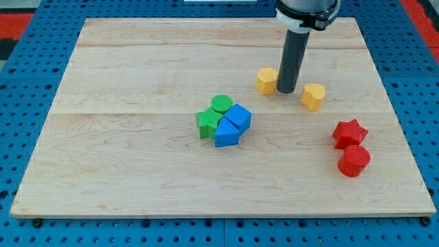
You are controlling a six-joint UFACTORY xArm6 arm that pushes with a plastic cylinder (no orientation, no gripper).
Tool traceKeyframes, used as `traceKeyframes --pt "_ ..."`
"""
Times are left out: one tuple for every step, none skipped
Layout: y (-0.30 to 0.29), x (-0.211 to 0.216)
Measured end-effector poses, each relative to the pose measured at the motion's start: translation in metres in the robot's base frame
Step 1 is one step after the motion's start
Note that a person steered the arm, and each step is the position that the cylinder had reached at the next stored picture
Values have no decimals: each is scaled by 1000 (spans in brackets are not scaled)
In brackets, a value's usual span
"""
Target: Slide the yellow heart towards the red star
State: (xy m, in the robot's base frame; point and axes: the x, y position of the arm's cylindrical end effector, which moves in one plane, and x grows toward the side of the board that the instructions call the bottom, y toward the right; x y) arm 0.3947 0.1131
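The yellow heart lies right of the board's middle, towards the view's top. The red star lies below and to the right of it, a short gap away. My tip rests on the board between the yellow heart on its right and a yellow hexagonal block on its left, close to both. I cannot tell whether it touches either one.
A red cylinder sits just below the red star. A cluster at the board's middle holds a green cylinder, a green star, a blue block and a blue triangular block. The wooden board lies on a blue pegboard.
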Motion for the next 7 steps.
traceKeyframes --pt "14 5" --pt "33 6" --pt "38 6" --pt "41 -7" --pt "56 -15" --pt "58 -13" --pt "58 -6"
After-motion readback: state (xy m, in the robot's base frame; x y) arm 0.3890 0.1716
